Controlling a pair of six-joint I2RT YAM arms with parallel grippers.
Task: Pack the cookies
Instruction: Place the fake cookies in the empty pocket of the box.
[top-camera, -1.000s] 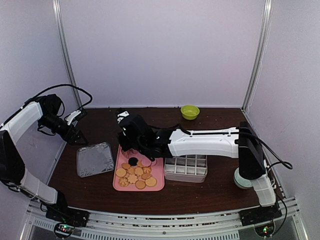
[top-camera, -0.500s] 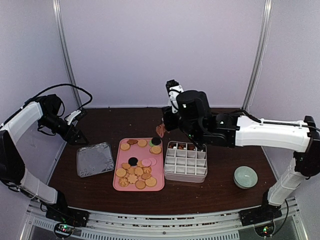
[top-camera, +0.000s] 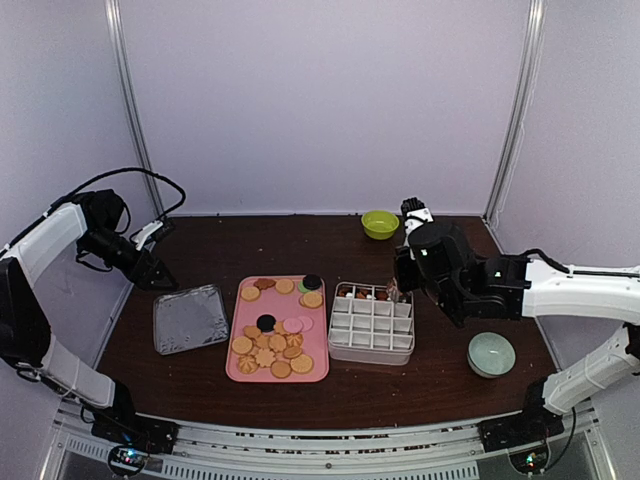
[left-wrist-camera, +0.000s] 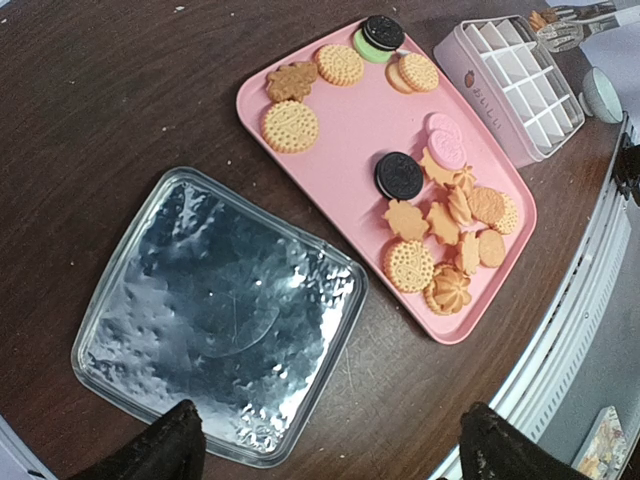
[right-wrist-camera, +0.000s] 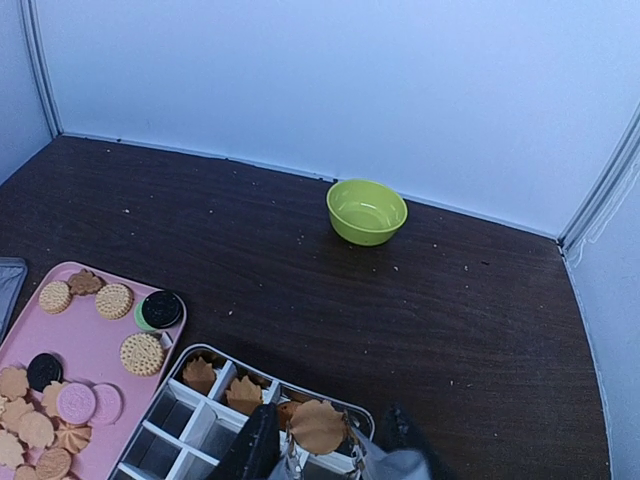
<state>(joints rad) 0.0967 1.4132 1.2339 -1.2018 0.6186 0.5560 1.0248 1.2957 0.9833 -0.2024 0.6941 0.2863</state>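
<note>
Your right gripper (right-wrist-camera: 325, 450) reaches in from the right, clamped on tongs (left-wrist-camera: 560, 28) pinching a cookie (right-wrist-camera: 318, 425) over the top-right corner of the divided box (top-camera: 371, 351); left gripper (left-wrist-camera: 330, 455) hangs wide open beside the foil tray (left-wrist-camera: 215, 320)

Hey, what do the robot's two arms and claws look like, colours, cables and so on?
The left arm and right arm are white shells with black joints. A looping black cable hangs off the left arm. The left claw and right claw have dark fingers.

Even, bright light — glare on foil tray (left-wrist-camera: 215, 320); near foreground seemingly soft.
</note>
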